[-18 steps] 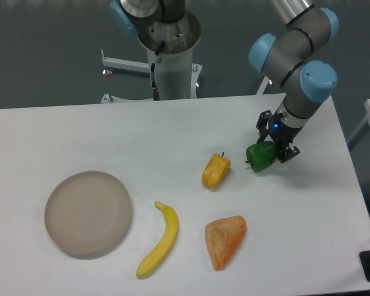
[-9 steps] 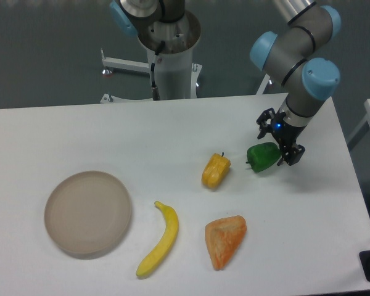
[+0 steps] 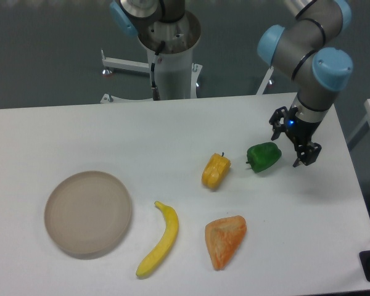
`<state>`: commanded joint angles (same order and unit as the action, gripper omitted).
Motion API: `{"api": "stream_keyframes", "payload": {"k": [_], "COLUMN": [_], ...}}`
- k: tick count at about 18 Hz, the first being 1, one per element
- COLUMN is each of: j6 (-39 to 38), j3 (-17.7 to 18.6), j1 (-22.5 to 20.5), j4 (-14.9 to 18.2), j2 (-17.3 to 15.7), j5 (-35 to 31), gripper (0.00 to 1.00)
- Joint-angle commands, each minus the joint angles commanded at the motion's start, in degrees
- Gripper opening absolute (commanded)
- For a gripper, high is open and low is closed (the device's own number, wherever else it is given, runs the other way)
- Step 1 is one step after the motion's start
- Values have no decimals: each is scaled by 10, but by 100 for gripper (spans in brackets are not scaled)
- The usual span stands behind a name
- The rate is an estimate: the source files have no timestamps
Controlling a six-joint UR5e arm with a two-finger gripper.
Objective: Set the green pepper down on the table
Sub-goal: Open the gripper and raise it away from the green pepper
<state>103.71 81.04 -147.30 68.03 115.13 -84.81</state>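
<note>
We see the glossy green pepper [image 3: 263, 157] lying on its side. It rests on the white table [image 3: 172, 129], stem pointing left.

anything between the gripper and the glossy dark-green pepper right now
Nothing. In the fixed camera view only a short bare strip of the white table separates the open two-finger gripper from the glossy dark-green pepper.

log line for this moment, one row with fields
phase: release done | green pepper: resting on table, free | gripper: open, right of pepper, apart | plate: bare
</note>
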Motion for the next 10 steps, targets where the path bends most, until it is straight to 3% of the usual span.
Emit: {"api": "stream_keyframes", "payload": {"k": [10], "j6": [-3], "j3": [-16], "j1": [1], "j4": [-8], "j2": [5], "j5": [-1], "gripper": [100]}}
